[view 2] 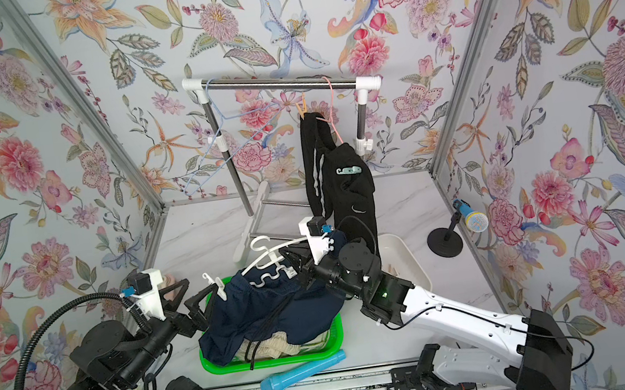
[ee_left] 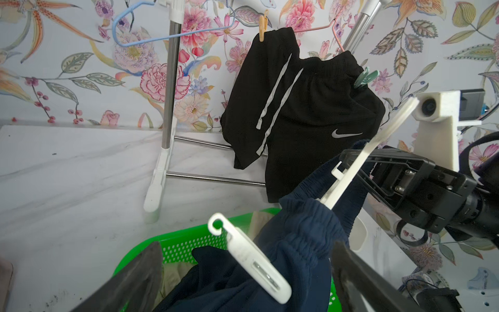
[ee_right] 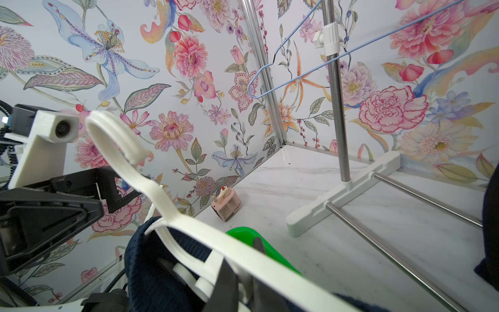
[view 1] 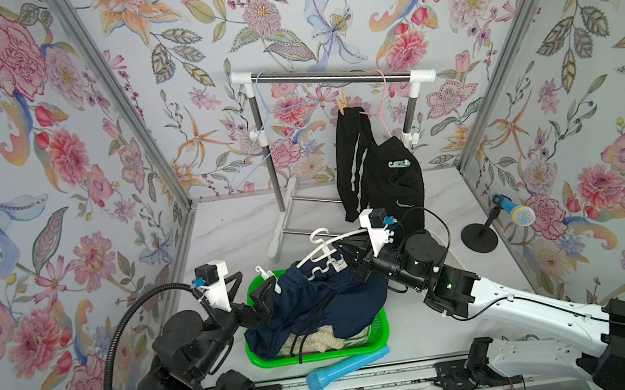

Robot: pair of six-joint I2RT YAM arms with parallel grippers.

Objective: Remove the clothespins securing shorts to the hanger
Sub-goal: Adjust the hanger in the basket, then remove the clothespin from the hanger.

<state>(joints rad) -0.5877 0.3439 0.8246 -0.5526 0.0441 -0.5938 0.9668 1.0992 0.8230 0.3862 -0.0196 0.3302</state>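
left end effector (ee_left: 245,243): yours stood with its fingers wide apart, one on each side of the white clip (ee_left: 251,259), gripping nothing.
white clip: it sat on the bunched waistband of the navy shorts (view 1: 316,302), hooked end up.
right end effector (ee_right: 243,266): yours was clamped on the white hanger (ee_right: 189,224), holding it above the green basket (view 1: 379,328).
navy shorts: they drooped from that hanger into the basket, on top of the cream shorts (view 1: 322,340).
black shorts (view 1: 381,170): they hung from the pink hanger (view 1: 385,112) on the rail (view 1: 328,75) at the back of the worktop (view 1: 225,232).
pegs on the black shorts: a wooden peg (view 1: 341,105) held the top corner and a teal clip (view 1: 399,164) sat lower on the fabric.
blue tube (view 1: 346,368): it lay on the worktop just in front of the basket.
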